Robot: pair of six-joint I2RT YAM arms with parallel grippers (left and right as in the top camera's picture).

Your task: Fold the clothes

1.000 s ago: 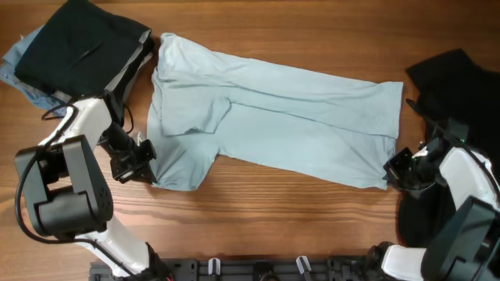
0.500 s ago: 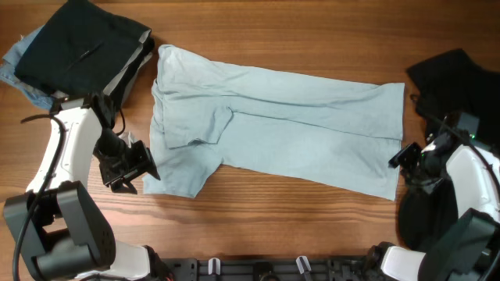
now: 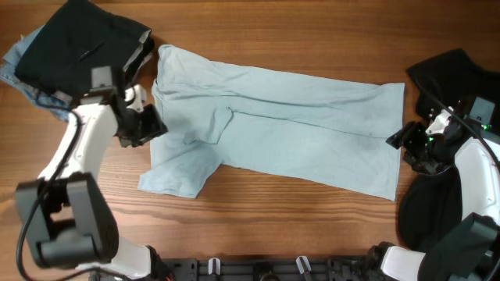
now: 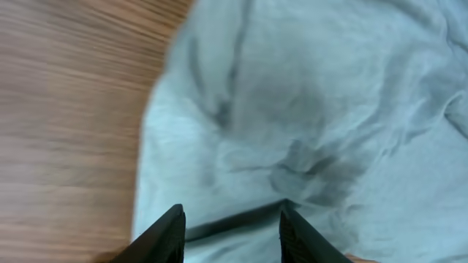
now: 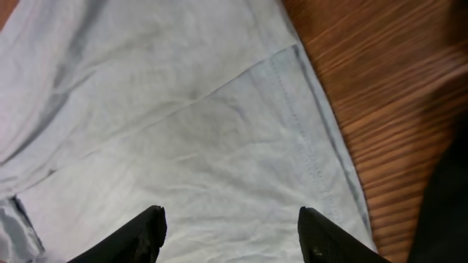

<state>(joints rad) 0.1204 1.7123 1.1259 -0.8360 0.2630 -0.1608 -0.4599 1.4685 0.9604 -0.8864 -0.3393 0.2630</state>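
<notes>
The clothes being handled are one pale blue-grey T-shirt (image 3: 289,125), lying flat across the middle of the table with one sleeve folded over its body. My left gripper (image 3: 150,125) hovers at the shirt's left edge, beside that sleeve. In the left wrist view the left gripper (image 4: 232,223) is open over wrinkled shirt cloth (image 4: 307,109), with nothing pinched between its fingers (image 4: 164,234). My right gripper (image 3: 400,140) is at the shirt's right hem. In the right wrist view the right gripper (image 5: 232,223) stands wide open above the stitched hem (image 5: 314,146).
A pile of dark garments (image 3: 78,43) on a blue cloth (image 3: 17,58) sits at the back left. A black garment (image 3: 453,78) lies at the right edge, partly under the right arm. Bare wooden table (image 3: 273,226) runs along the front.
Both grippers have opened and let go of the shirt, which now lies flat. The left gripper has moved toward the far side, up the shirt's left edge. The right has moved slightly away from the front.
</notes>
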